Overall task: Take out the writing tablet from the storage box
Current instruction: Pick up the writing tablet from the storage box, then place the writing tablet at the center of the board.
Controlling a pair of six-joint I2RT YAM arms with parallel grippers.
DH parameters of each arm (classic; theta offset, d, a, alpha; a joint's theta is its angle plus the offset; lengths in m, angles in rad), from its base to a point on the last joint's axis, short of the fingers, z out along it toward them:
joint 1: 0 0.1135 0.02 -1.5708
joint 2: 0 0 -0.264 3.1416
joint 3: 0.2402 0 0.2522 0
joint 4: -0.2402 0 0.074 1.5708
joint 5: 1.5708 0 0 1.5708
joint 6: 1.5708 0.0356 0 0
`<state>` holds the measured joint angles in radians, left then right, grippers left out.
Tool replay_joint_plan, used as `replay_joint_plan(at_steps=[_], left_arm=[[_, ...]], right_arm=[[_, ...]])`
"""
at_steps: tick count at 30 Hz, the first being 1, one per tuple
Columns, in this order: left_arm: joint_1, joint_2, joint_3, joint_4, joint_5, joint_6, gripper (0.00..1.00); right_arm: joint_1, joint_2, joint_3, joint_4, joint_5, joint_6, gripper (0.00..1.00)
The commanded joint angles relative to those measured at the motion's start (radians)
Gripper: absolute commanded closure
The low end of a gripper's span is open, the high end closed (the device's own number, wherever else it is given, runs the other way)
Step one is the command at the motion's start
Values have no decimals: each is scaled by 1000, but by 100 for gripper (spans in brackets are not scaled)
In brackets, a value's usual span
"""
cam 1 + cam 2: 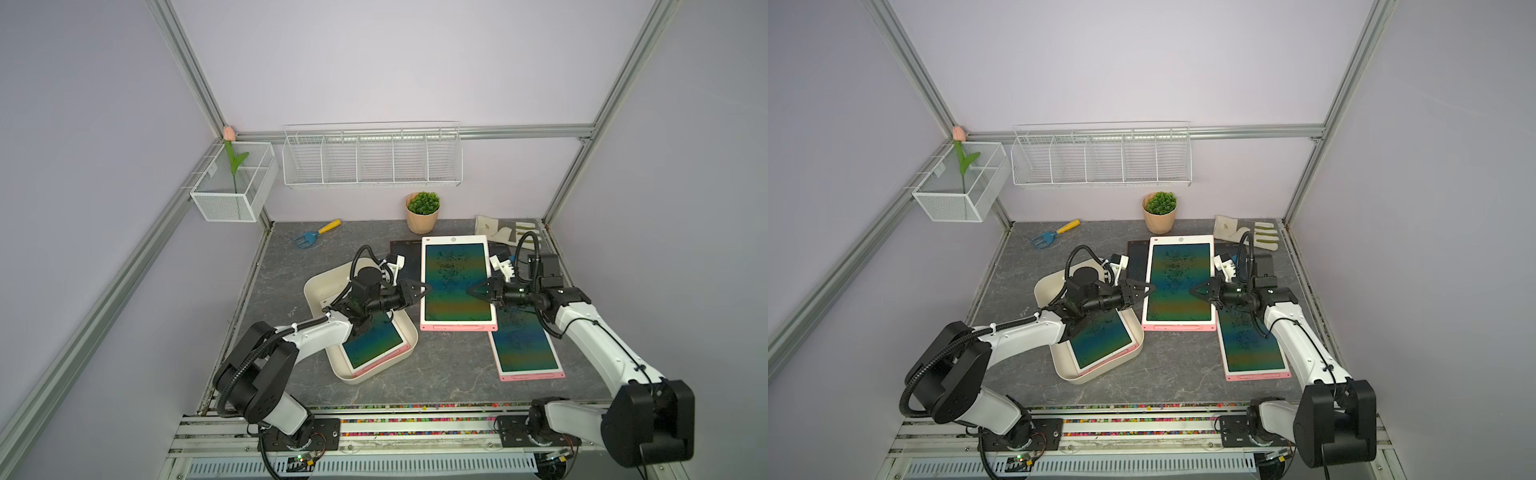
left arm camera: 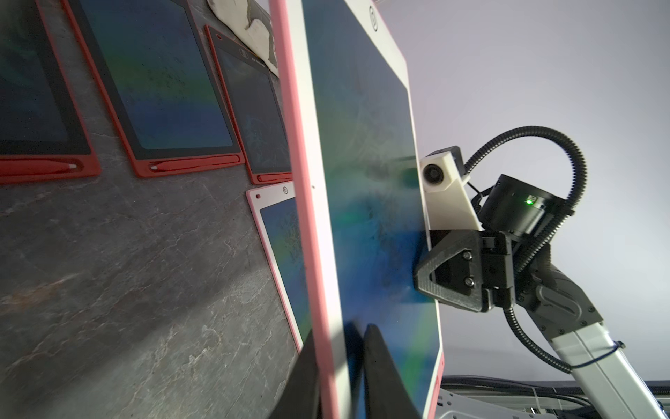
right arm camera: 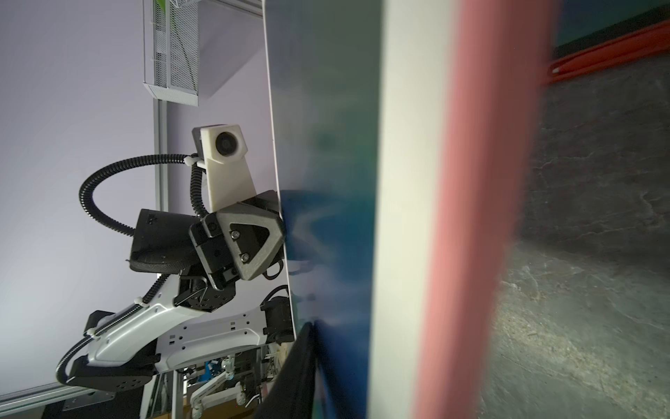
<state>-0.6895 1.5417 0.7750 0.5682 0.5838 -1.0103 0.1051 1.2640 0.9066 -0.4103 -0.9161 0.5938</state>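
A large writing tablet (image 1: 455, 282) with a white frame, pink edge and dark iridescent screen hangs level above the table between both arms. My left gripper (image 1: 426, 288) (image 2: 340, 333) straddles its left long edge, one finger under the pink rim and one on the screen, closing on it. At the opposite edge is my right gripper (image 1: 469, 291); only one of its fingers (image 3: 297, 362) shows, lying against the screen. The cream storage box (image 1: 316, 291) sits under my left arm. Another pink-edged tablet (image 1: 372, 343) lies inside it, partly hidden by the arm.
On the table lie a pink-edged tablet (image 1: 528, 349), a black one (image 1: 405, 257) and red-edged ones (image 2: 163, 90). At the back are a potted plant (image 1: 422, 212), blue hand rake (image 1: 316, 235) and gloves (image 1: 498, 228). A wire rack (image 1: 372, 160) and mesh basket (image 1: 232, 187) hang on the walls.
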Motion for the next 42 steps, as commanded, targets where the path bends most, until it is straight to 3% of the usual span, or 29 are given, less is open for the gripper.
replay_joint_plan(at_steps=[1, 7, 9, 14, 18, 25, 34, 42], left_arm=[[-43, -15, -6, 130, 115, -11, 83], [-42, 12, -18, 243, 142, -92, 88], [-42, 28, -18, 293, 154, -129, 88], [-42, 28, -13, 223, 145, -101, 100], [-43, 12, -14, 120, 110, -52, 100], [-45, 12, -30, 10, 34, -19, 100], [-75, 149, -66, 199, -21, -142, 100], [-123, 167, -98, 128, -171, -148, 100]], right_arm=[[16, 42, 33, 7, -9, -35, 73], [4, 64, 63, -17, -16, -57, 47], [-3, 69, 69, -24, -19, -69, 43], [-18, 92, 74, -48, -2, -94, 34], [-36, 99, 82, -83, 54, -124, 25], [-69, 112, 100, -142, 120, -169, 18], [-129, 119, 89, -176, 158, -209, 16], [-160, 103, 83, -232, 265, -258, 15]])
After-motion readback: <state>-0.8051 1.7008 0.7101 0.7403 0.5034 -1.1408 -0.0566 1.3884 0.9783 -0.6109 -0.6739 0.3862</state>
